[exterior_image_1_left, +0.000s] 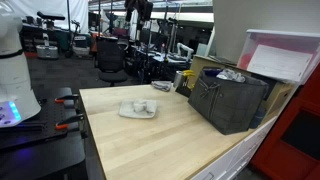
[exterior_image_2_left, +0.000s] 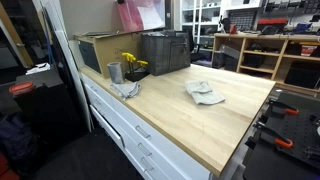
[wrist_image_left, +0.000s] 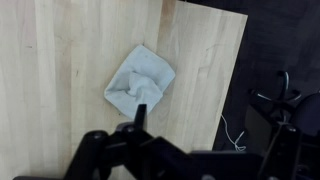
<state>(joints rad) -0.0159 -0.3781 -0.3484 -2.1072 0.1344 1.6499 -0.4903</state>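
A crumpled light grey cloth lies on the light wooden tabletop; it shows in both exterior views. My gripper shows in the wrist view, as a dark silhouette along the bottom edge. It hangs well above the table, near the cloth and towards the table's edge. Its fingers look spread apart with nothing between them. The gripper is out of frame in the second exterior view; the first shows it near the top edge, and the white robot base.
A dark grey tote bag stands at the table's far side. Beside it are a metal cup, yellow-handled tools and a second cloth. Red-handled clamps sit at the table's end. Dark floor with a white cable lies past the edge.
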